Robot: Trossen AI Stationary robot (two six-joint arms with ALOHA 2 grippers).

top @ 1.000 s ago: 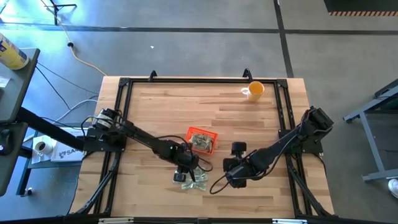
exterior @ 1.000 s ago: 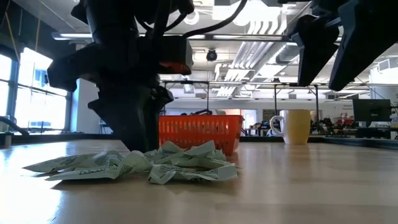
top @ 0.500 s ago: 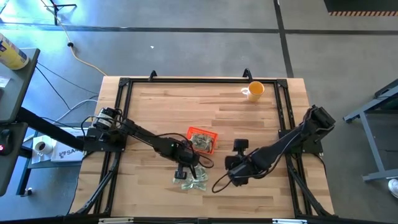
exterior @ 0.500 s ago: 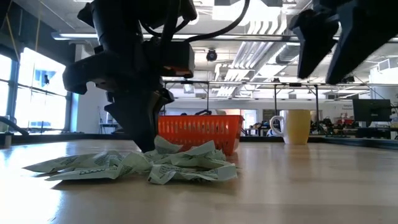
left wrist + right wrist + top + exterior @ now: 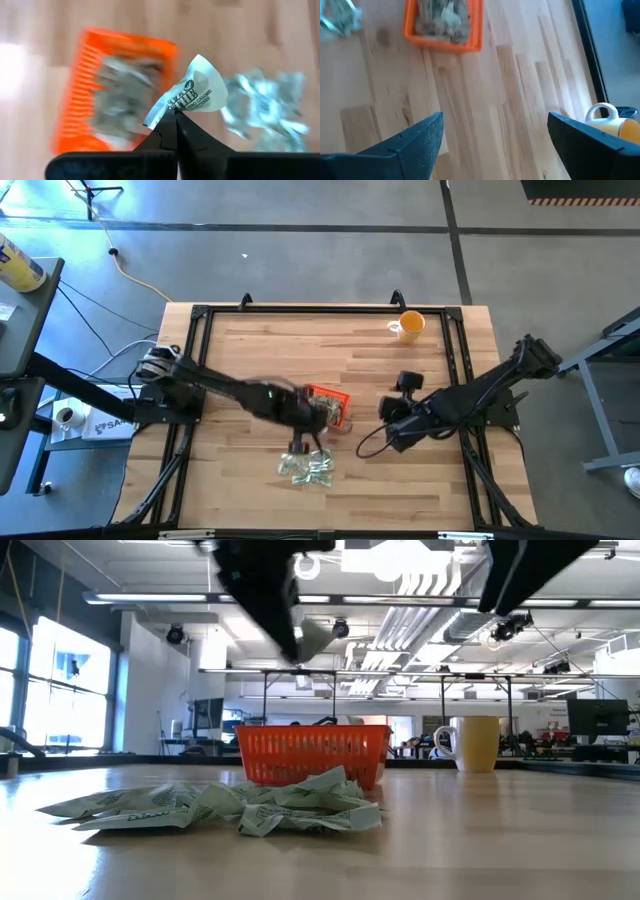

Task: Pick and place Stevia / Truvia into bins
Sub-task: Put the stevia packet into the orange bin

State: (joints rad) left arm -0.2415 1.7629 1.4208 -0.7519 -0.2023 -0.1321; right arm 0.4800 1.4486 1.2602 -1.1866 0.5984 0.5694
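Left wrist view is showing the left claw (image 5: pixel 175 117) with its fingers pressed together on a single sweetener packet (image 5: pixel 192 92), which is sticking up from the tips, white with dark print. Beyond it, the orange tray (image 5: pixel 80 100) is sitting on the tabletop (image 5: pixel 250 35) already holding a layer of packets, though blur is making their number hard to judge. Beside the tray, a loose pile of packets (image 5: pixel 265 107) is lying on the wood.

From above, the left claw (image 5: pixel 300 442) is hanging between the orange tray (image 5: pixel 338 398) and the pile of packets (image 5: pixel 308 469), the pile lying just on the near side of the tray. At table height, the pile (image 5: pixel 250 808) is resting crumpled in front of the orange tray (image 5: pixel 310 752).

The right claw (image 5: pixel 392 432) is waiting to the right of the tray, well apart from it, with its fingers (image 5: pixel 415 142) spread wide and holding nothing. A yellow cup (image 5: pixel 408 325) is standing far beyond the tray, near the tabletop's back edge.
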